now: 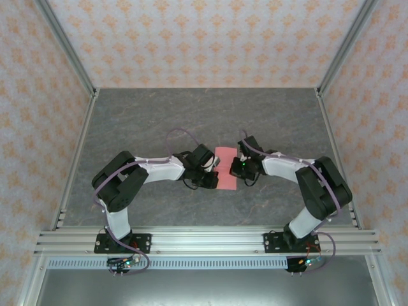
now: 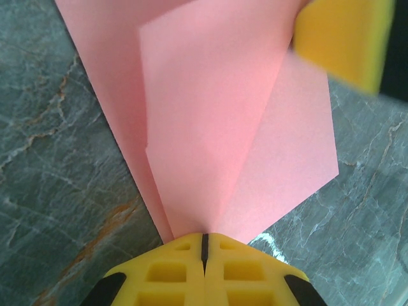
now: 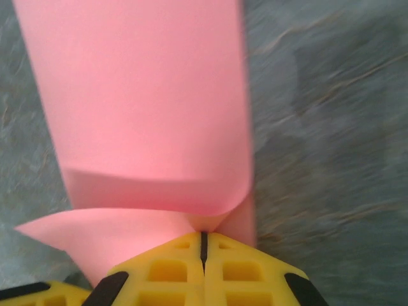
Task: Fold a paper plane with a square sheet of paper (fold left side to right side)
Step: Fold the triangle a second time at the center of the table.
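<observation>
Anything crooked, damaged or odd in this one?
Nothing looks torn or spilled. The pink paper is mid-fold, with the left jaws and the right jaws each shut on an edge. In the right wrist view one flap curls over loosely. In the left wrist view the layers fan apart unevenly rather than lying flat.

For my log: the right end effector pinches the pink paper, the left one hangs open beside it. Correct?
No. The left wrist view shows the left end effector shut on the pink paper too. The right end effector does pinch it.
</observation>
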Available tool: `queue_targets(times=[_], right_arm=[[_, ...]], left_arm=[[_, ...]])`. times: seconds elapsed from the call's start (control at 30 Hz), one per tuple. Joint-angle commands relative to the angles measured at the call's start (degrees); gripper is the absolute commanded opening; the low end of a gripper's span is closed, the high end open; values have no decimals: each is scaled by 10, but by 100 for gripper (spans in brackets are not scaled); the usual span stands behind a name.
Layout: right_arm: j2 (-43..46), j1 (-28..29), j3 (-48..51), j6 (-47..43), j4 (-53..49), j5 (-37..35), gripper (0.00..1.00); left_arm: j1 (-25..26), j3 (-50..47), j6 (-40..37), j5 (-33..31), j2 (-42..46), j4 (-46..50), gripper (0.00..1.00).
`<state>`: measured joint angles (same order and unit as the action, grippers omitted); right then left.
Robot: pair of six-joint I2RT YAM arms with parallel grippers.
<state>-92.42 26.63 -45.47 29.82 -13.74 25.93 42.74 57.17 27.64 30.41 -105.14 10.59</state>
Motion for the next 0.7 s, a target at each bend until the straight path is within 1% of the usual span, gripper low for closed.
queue_targets(times=[0.0,0.13,0.27,0.43,0.57,0.67], right_arm=[[10,-15,-20,-35,-26,-17,6],[48,-4,-14,-29,-24,14,6],[58,35,10,11,12,37,6],[32,64,25,56,73,44,6],[-3,69,1,49,69,49,6],[-18,69,-11,39,49,39,6]], left_arm=[[4,-20,6,-31,-21,44,5],[4,-21,7,-32,-12,44,5],[4,-20,6,-34,-7,45,5],[5,-18,7,-34,-8,45,5],[6,-15,6,-34,-9,45,5],[7,-15,7,-37,-9,46,5]])
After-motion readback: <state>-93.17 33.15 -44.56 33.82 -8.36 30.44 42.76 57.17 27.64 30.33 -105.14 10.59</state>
